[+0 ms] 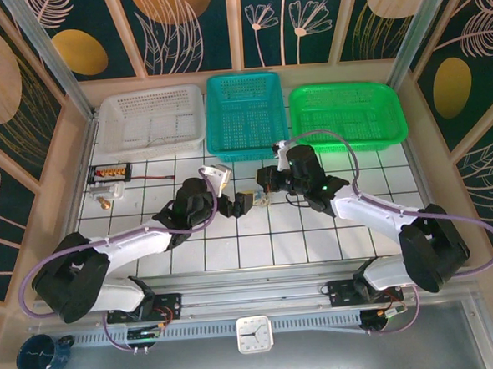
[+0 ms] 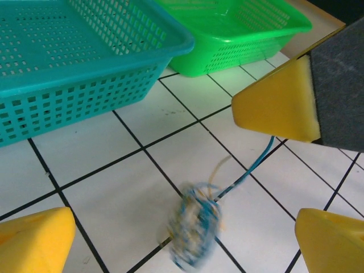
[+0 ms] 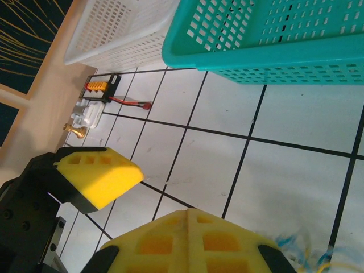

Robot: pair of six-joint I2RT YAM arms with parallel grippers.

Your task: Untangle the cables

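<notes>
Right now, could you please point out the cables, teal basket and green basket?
cables (image 2: pixel 196 227), left wrist view, knot's middle
teal basket (image 2: pixel 85 99), left wrist view, side wall
green basket (image 2: pixel 239 48), left wrist view, side wall

The cables (image 2: pixel 196 227) blur into a blue-and-white knot, one blue strand vanishing behind a yellow finger pad (image 2: pixel 278 105); the right wrist view's bottom edge crops them.
</notes>
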